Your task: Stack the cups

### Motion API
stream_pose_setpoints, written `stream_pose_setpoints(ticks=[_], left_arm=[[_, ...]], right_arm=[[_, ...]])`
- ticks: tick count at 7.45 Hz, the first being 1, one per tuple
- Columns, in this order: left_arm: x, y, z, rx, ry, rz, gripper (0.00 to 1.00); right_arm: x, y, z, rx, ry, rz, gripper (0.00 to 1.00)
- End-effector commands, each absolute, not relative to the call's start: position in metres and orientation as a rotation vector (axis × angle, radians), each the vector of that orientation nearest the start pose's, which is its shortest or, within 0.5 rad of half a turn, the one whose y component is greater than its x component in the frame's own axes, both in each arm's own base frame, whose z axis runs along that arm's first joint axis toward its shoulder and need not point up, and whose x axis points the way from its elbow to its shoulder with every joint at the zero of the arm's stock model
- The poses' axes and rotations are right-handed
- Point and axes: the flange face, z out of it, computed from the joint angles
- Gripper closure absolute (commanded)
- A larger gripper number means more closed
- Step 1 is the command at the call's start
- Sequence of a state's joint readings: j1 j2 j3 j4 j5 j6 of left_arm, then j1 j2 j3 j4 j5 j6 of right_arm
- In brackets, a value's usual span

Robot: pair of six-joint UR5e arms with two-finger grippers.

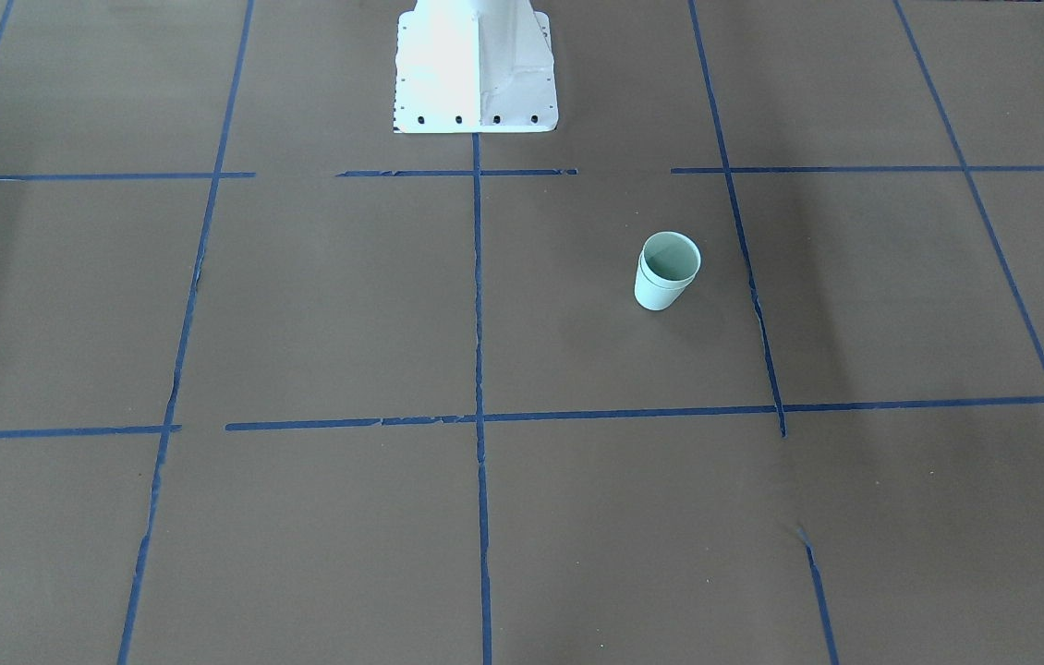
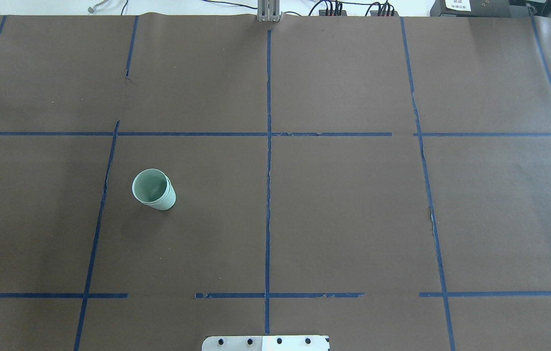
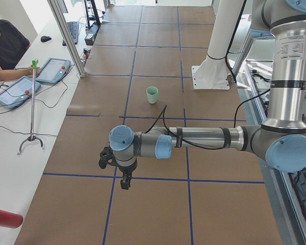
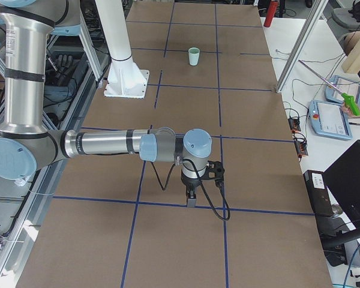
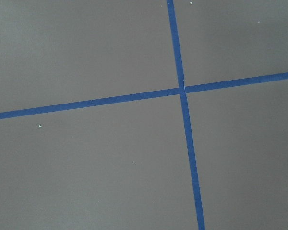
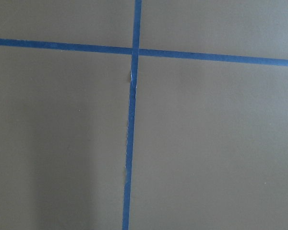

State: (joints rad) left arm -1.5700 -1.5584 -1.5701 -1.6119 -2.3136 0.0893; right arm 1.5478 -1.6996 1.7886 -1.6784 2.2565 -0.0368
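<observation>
The two pale mint-green cups (image 1: 667, 271) stand upright as one nested stack, with two rims showing one just above the other. In the overhead view the stack (image 2: 153, 189) is left of the centre line; it also shows in the left side view (image 3: 152, 94) and the right side view (image 4: 194, 56). My left gripper (image 3: 123, 181) hangs over the table's left end, far from the cups. My right gripper (image 4: 191, 201) hangs over the right end. Both show only in the side views, so I cannot tell if they are open or shut. Both wrist views show only brown paper and blue tape.
The white robot base (image 1: 476, 69) stands at the table's robot-side edge. Brown paper with blue tape lines (image 2: 268, 195) covers the table. Operators with tablets (image 3: 53, 70) sit at a side table, with a metal stand (image 3: 32, 109) and a red bottle (image 3: 2, 218).
</observation>
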Motion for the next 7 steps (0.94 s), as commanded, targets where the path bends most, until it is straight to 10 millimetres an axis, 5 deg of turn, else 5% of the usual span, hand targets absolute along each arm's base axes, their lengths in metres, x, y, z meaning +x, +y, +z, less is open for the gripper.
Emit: stream_pose_setpoints(ticks=[1, 7], left_arm=[[-0.0843, -0.4827, 0.6539, 0.05, 0.742, 0.05, 0.0], [-0.0865, -0.4818, 0.6492, 0.055, 0.744, 0.046, 0.0]], right_arm=[[0.0602, -0.4357, 0.6274, -0.013, -0.686, -0.051, 0.0], [0.0602, -0.4357, 0.6282, -0.014, -0.686, -0.051, 0.0]])
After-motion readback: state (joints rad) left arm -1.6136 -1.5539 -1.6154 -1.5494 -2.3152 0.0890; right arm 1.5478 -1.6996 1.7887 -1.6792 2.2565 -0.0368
